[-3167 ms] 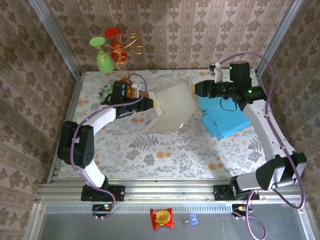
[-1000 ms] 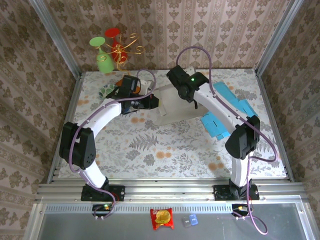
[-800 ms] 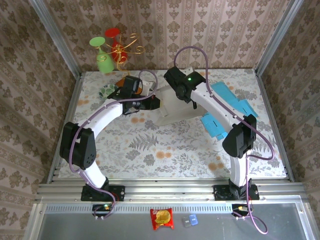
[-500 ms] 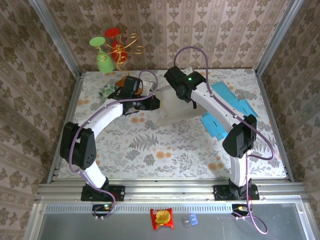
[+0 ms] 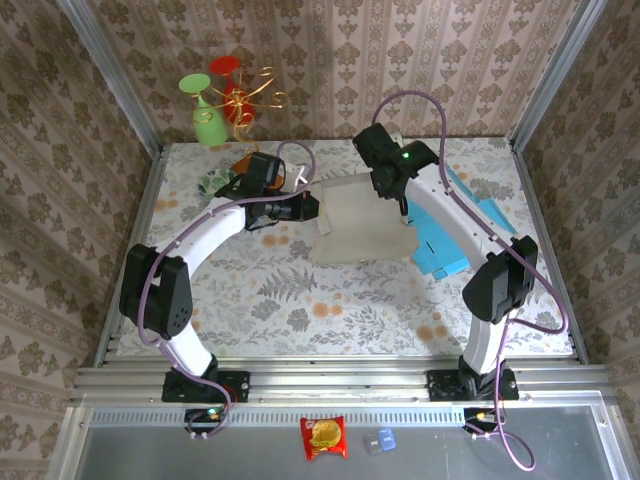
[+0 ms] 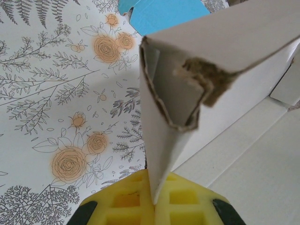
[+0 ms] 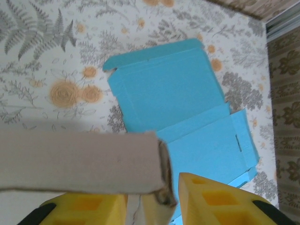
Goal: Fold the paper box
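On the floral worktop [image 5: 300, 305], the left end effector [image 5: 306, 206] was clenched on the left edge of the paper box [image 5: 358, 222]. The left wrist view showed a cardboard wall pinched between its yellow pads. The beige box sat half-formed near the worktop's middle. At the box's far right edge, the right end effector [image 5: 397, 203] was open at a flap. A flat blue carton [image 5: 452, 238] lay just right of the box, which partly overlapped it.

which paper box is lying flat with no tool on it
The blue box: it lies unfolded on the table, while the beige box is pinched by the left tool.
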`<state>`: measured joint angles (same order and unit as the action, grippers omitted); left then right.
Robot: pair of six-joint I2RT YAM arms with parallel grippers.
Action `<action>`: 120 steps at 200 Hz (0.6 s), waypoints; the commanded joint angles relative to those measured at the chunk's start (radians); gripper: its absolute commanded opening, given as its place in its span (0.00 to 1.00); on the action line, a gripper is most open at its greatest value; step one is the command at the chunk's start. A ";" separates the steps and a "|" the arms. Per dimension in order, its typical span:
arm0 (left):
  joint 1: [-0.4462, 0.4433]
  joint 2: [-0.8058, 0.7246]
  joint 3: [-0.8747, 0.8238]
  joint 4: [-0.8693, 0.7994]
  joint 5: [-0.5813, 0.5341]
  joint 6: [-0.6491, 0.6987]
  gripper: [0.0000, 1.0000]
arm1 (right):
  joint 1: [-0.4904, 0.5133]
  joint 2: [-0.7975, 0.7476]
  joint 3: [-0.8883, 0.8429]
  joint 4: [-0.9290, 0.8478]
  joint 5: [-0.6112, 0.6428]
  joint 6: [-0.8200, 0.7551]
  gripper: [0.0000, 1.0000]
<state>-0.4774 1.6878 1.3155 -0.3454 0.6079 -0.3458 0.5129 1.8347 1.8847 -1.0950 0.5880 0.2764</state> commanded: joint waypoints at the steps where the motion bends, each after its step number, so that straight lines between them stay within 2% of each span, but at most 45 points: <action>1: -0.002 -0.004 0.031 -0.004 0.007 0.008 0.00 | -0.001 -0.066 -0.055 0.020 -0.036 0.036 0.40; 29: -0.004 0.000 0.032 -0.003 0.009 0.010 0.00 | -0.001 -0.090 -0.123 0.035 -0.048 0.064 0.42; 73: -0.005 0.010 0.039 -0.013 0.013 0.014 0.00 | -0.001 -0.060 -0.127 0.072 0.003 0.042 0.33; 83: -0.006 0.012 0.037 -0.014 0.014 0.013 0.00 | 0.000 -0.043 -0.119 0.076 0.014 0.036 0.27; 105: -0.011 0.018 0.025 -0.019 -0.009 0.012 0.00 | 0.013 -0.025 -0.124 0.086 0.048 0.046 0.01; 120: -0.015 0.021 0.003 -0.010 -0.044 0.001 0.00 | 0.037 -0.026 -0.146 0.094 0.077 0.059 0.00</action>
<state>-0.4820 1.6917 1.3163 -0.3531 0.5987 -0.3462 0.5220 1.7916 1.7523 -1.0176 0.5835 0.3222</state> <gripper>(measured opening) 0.062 0.060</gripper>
